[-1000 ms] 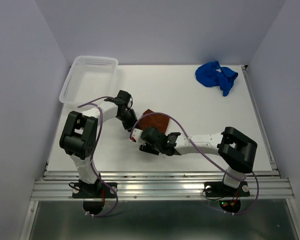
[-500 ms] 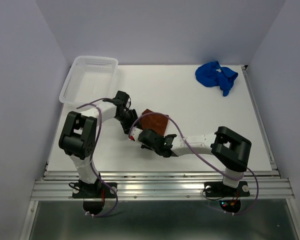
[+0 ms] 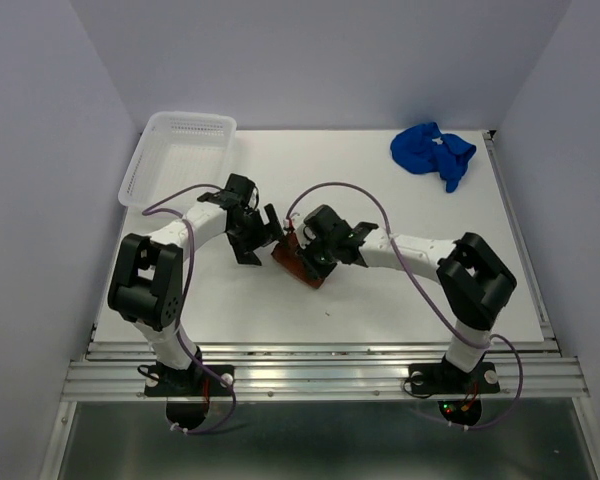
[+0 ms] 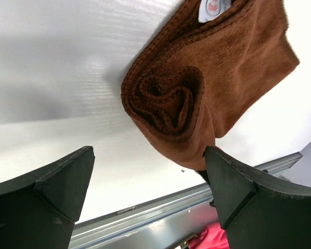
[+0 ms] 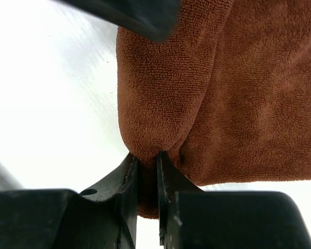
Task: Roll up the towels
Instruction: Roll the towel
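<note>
The rust-brown towel [image 3: 300, 262] lies partly rolled at mid-table. In the left wrist view its coiled end [image 4: 166, 101] faces me, with the white tag [image 4: 213, 8] at the top. My left gripper [image 3: 264, 236] stands open at that end, jaws wide [image 4: 147, 155]; the right fingertip [image 4: 217, 166] touches the roll's underside. My right gripper [image 3: 308, 252] is shut on a fold of the brown towel [image 5: 223, 104], the cloth pinched between its tips [image 5: 147, 161]. The blue towel [image 3: 432, 152] lies crumpled at the far right corner.
A white mesh basket [image 3: 177, 158] sits at the far left corner. The table's metal front rail [image 3: 320, 350] runs along the near edge. A dark finger of the left gripper [image 5: 129, 13] hangs over the towel in the right wrist view.
My left gripper has opened and let go of the brown towel. My right gripper has closed on the towel and turned in place, bunching the cloth into a tighter roll.
</note>
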`<act>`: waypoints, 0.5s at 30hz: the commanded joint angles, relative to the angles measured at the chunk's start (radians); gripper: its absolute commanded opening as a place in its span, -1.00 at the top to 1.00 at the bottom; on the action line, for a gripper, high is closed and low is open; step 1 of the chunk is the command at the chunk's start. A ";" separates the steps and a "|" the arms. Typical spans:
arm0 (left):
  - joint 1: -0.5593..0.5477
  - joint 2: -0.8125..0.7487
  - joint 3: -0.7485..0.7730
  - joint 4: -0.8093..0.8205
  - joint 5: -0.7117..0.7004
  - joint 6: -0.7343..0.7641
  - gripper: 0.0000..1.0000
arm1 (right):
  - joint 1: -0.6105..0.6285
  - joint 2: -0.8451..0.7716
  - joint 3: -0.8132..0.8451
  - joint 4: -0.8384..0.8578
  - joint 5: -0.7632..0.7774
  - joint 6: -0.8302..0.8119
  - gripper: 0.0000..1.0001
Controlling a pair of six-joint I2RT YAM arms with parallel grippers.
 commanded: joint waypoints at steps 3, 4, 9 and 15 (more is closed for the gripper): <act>0.017 -0.082 0.047 0.046 -0.045 0.004 -0.98 | -0.121 0.037 0.064 -0.072 -0.417 0.109 0.99; 0.017 -0.085 0.047 0.055 -0.046 0.005 -0.98 | -0.151 0.052 0.081 -0.070 -0.472 0.127 0.98; 0.017 -0.083 0.032 0.136 -0.008 0.034 -0.98 | -0.245 0.137 0.129 -0.072 -0.661 0.199 0.98; 0.015 -0.063 -0.010 0.205 0.055 0.044 -0.98 | -0.323 0.224 0.156 -0.066 -0.755 0.299 0.98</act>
